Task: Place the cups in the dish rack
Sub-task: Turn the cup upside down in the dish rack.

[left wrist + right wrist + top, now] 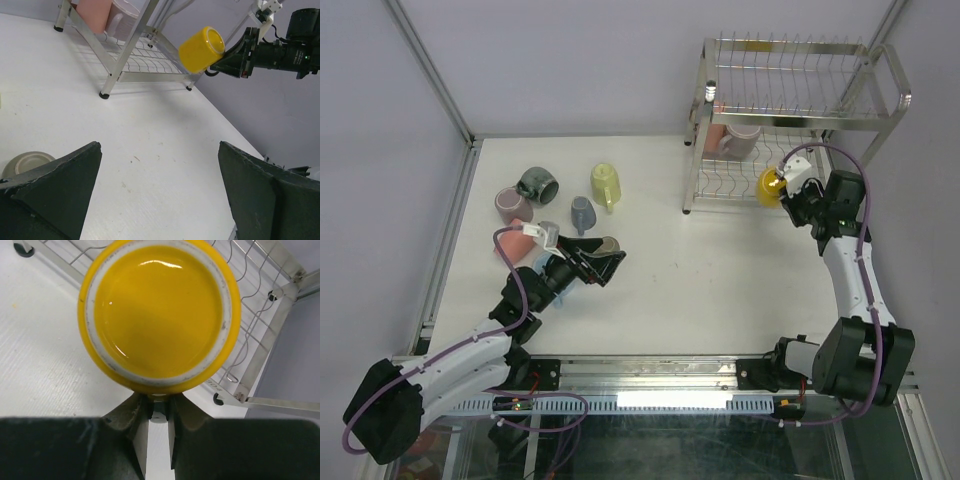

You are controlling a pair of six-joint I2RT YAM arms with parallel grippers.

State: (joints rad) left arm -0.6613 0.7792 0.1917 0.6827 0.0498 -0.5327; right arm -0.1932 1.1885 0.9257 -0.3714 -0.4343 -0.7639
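loose cups [537, 184] left on the table [720, 270], dish rack [790, 122] far right, perhaps two cups [741, 141] inside

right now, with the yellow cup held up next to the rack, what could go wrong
1. The right gripper pinches the yellow cup at one side only, with the cup tipped sideways; it might twist or slip.
2. The cup hangs at the dish rack's front corner; moving in could knock it against the wire frame.
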